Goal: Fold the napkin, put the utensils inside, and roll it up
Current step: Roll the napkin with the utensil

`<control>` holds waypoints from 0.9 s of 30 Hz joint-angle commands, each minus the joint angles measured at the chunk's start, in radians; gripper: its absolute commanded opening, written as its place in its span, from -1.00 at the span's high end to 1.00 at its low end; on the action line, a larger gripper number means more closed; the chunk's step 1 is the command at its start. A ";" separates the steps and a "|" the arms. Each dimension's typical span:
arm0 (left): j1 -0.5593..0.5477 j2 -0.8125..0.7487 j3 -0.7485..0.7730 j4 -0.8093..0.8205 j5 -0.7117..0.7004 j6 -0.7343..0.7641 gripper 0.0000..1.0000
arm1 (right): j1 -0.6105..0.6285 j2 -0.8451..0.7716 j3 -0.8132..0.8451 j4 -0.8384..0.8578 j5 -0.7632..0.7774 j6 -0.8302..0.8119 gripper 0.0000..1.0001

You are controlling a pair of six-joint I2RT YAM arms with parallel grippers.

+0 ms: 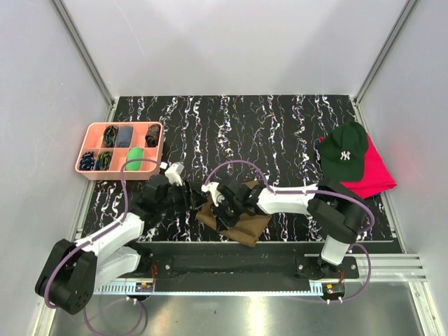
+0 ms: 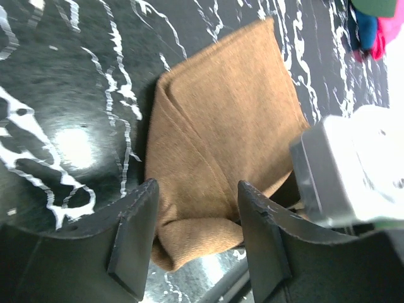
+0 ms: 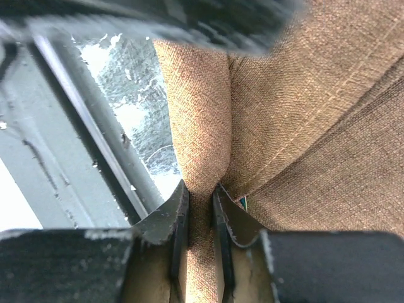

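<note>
1 folded napkin (image 1: 246, 227), corner toward near edge of table (image 1: 294, 133)

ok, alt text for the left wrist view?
A folded brown napkin lies on the black marbled table, its near end framed by the open left gripper. The right arm, a white body at the frame's right, covers the napkin's right edge.
</note>
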 commanded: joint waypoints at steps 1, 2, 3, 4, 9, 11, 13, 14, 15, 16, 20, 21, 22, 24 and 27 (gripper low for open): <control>0.008 -0.090 -0.052 -0.025 -0.053 0.028 -0.09 | -0.037 0.036 -0.079 -0.019 -0.126 0.013 0.59; 0.008 -0.102 -0.064 -0.010 -0.039 0.027 -0.09 | -0.046 0.036 -0.084 -0.004 -0.138 0.018 0.59; 0.008 -0.114 -0.089 0.028 -0.027 0.027 -0.08 | -0.066 0.037 -0.093 0.004 -0.153 0.018 0.59; 0.008 -0.131 -0.103 0.048 -0.013 0.025 -0.09 | -0.074 0.044 -0.096 0.009 -0.184 0.018 0.59; 0.008 -0.131 -0.158 0.159 0.061 0.018 -0.15 | -0.122 0.068 -0.111 0.049 -0.264 0.022 0.60; 0.006 -0.117 -0.170 0.170 0.067 0.021 -0.16 | -0.151 0.090 -0.111 0.059 -0.298 0.025 0.60; 0.008 -0.114 -0.183 0.200 0.067 0.021 -0.15 | -0.180 0.108 -0.117 0.085 -0.337 0.031 0.60; 0.008 -0.117 -0.196 0.213 0.069 0.018 -0.15 | -0.191 0.113 -0.118 0.090 -0.350 0.039 0.60; 0.006 -0.117 -0.201 0.237 0.067 0.016 -0.15 | -0.201 0.129 -0.116 0.095 -0.362 0.044 0.60; 0.008 -0.117 -0.204 0.243 0.061 0.012 -0.15 | -0.217 0.136 -0.114 0.098 -0.377 0.045 0.60; 0.008 -0.102 -0.222 0.292 0.058 0.009 -0.13 | -0.250 0.166 -0.105 0.102 -0.403 0.063 0.59; 0.008 -0.084 -0.223 0.314 0.055 0.010 -0.12 | -0.255 0.180 -0.101 0.102 -0.410 0.068 0.59; 0.008 -0.073 -0.224 0.325 0.056 0.012 -0.11 | -0.258 0.188 -0.099 0.102 -0.417 0.074 0.59; 0.006 -0.029 -0.226 0.369 0.059 0.016 -0.10 | -0.263 0.200 -0.093 0.102 -0.425 0.076 0.59; 0.008 0.045 -0.224 0.441 0.076 0.019 -0.02 | -0.267 0.211 -0.088 0.104 -0.425 0.077 0.59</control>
